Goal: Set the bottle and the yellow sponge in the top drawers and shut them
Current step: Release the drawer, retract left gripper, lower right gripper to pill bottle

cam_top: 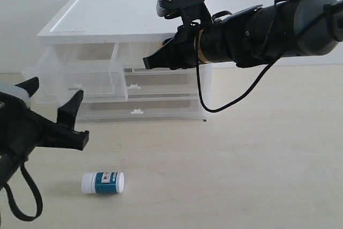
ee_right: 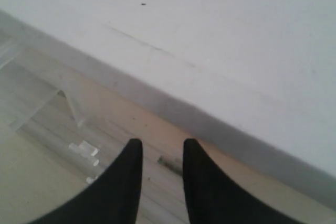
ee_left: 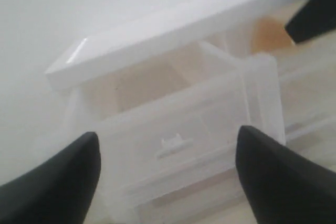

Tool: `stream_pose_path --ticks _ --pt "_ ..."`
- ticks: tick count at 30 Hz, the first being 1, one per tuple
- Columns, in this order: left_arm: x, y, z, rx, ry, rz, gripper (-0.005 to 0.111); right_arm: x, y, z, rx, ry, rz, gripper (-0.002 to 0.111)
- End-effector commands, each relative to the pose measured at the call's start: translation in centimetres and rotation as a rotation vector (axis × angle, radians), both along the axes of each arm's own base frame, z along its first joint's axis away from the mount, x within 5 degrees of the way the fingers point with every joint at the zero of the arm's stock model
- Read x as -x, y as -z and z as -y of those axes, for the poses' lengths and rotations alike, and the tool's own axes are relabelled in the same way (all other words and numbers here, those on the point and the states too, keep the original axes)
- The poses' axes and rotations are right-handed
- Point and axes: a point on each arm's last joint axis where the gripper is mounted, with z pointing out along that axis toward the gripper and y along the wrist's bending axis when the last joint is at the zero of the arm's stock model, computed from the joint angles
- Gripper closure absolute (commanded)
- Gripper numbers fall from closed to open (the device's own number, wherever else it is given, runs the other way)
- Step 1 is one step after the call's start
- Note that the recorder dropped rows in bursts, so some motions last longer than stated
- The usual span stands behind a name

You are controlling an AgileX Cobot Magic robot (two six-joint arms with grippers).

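- Bottle (cam_top: 103, 182) lies on its side on the surface (cam_top: 257, 159), well apart from the cabinet (cam_top: 107, 22).
- We see the left top drawer (cam_top: 80, 76) pulled out, and our left end effector (cam_top: 53, 112) hangs spread and empty in front of it.
- Right end effector (cam_top: 155, 60), nearly pressed together, sits at the right top drawer (orange tint inside, likely the sponge).
- Risk: we may roll the bottle away with a finger.

Both arms were matte black, each ending in a gripper with tapered, pointed fingers. The right arm (cam_top: 268, 28) was a thick cylindrical barrel with a tan band near the wrist, a black camera bracket (cam_top: 182, 1) with visible screws at its 12 o'clock side, and a thin black cable (cam_top: 214, 105) looping beneath. The left gripper (cam_top: 53, 119) carried a pale grey patch and a looping black cable.
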Motion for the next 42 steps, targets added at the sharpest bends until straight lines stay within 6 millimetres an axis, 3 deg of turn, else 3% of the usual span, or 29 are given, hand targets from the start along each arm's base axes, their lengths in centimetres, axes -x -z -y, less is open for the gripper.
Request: stream_pose_path --ticks 1,7,15,22,27,31,38,42 --pt "1.0 -1.1 -0.7 0.179 -0.003 -0.092 0.041 0.1 -0.2 1.2 -0.009 0.061 -0.006 0.081" --pt "2.4 -2.7 -1.6 0.304 -0.018 -0.212 0.041 2.2 -0.7 1.8 -0.023 0.003 -0.037 0.081" --pt "5.4 -5.2 -3.9 0.491 -0.017 -0.19 0.041 6.5 -0.2 2.2 -0.053 -0.191 -0.149 0.081" --pt "7.1 -5.4 -4.8 0.548 0.019 -0.208 0.041 9.0 1.9 1.5 -0.035 -0.373 -0.244 0.059" --pt "7.5 -4.5 -4.9 0.529 0.023 -0.248 0.041 9.9 2.4 1.0 -0.048 -0.482 -0.279 0.058" --pt "7.5 -4.5 -5.1 0.529 0.013 -0.231 0.041 10.9 3.3 -0.6 0.0 -0.543 -0.265 0.058" --pt "7.5 -4.4 -5.1 0.512 0.014 -0.232 0.041 12.9 7.9 -5.9 0.257 -0.633 -0.144 0.058" --pt "7.5 -4.4 -5.1 0.503 0.015 -0.225 0.041 12.1 7.8 -7.0 0.235 -0.653 -0.133 0.058"
